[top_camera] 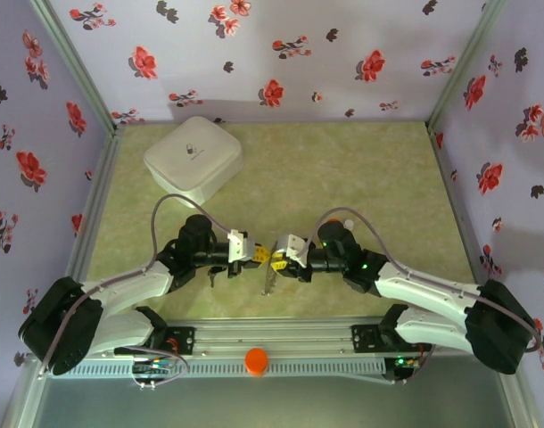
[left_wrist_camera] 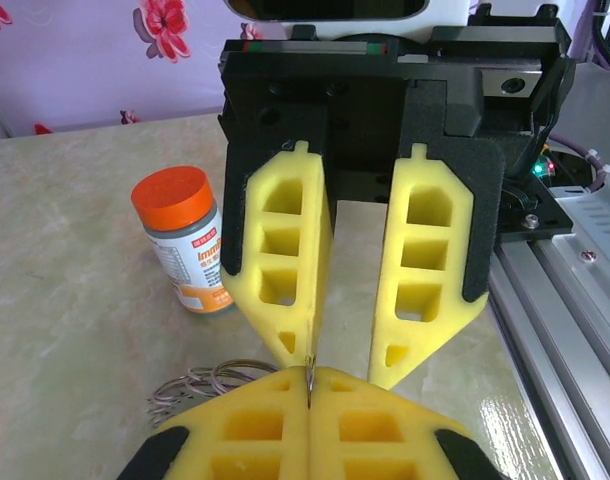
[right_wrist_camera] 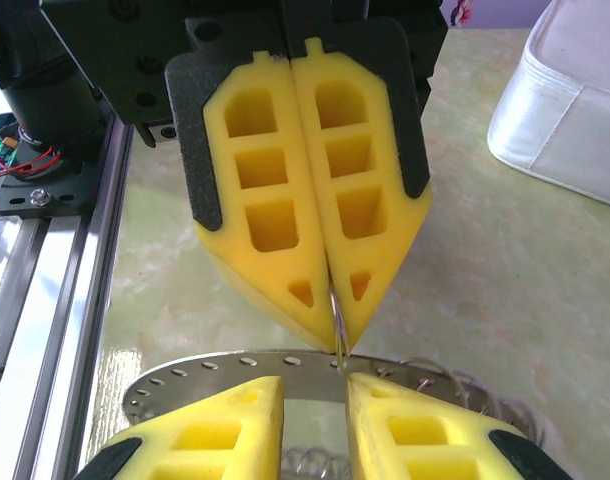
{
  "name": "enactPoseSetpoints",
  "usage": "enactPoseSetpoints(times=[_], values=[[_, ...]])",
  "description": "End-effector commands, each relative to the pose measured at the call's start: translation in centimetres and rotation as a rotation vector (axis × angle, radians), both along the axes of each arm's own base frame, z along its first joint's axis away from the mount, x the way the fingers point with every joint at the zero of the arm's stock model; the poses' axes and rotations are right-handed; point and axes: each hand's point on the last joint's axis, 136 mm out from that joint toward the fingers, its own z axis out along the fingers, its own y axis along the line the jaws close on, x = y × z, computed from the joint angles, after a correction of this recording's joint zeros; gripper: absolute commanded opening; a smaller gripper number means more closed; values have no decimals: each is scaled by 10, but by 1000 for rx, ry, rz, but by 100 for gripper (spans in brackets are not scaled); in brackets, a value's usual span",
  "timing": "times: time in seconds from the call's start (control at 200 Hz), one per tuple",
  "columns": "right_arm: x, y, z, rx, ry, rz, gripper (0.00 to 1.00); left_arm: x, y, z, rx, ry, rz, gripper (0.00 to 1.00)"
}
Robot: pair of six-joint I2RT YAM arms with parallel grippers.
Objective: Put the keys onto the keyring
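two robot arms are facing each other tip to tip over the middle of the green desk (top_camera: 361, 178). the left tool (right_wrist_camera: 335, 330) is clenching its yellow fingers on a thin metal sliver (right_wrist_camera: 334, 310), too slim to tell whether it is a key. the right tool (left_wrist_camera: 340, 362) is pointing at it, released, its fingers standing apart. the keyring (right_wrist_camera: 215, 368), a flat grey ring with small holes along its rim and loose wire coils (right_wrist_camera: 455, 385) beside it, is sitting just under the two sets of fingertips, its rim meeting the sliver's lower end. a white square box (top_camera: 193, 159) is resting at the far left, and a bottle (left_wrist_camera: 185, 245) with an orange cap is standing just behind the right arm.
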Motion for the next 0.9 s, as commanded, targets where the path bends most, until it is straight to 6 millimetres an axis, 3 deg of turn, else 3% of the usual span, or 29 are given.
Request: enactPoseSetpoints(times=[0.0, 0.175, 0.485, 0.755, 0.895], values=[[4, 6, 16, 44, -45, -9, 23, -6, -3, 7, -34, -14, -37, 0], [12, 6, 15, 23, -60, -42, 18, -7, -3, 7, -35, -11, -44, 0], [7, 13, 20, 60, -44, -2, 10, -6, -3, 5, -22, -9, -39, 0], [4, 15, 23, 85, -43, 12, 13, -3, -2, 1, -1, -6, -23, 0], [4, 16, 23, 83, -42, 17, 4, -4, -1, -2, 11, 0, -23, 0]])
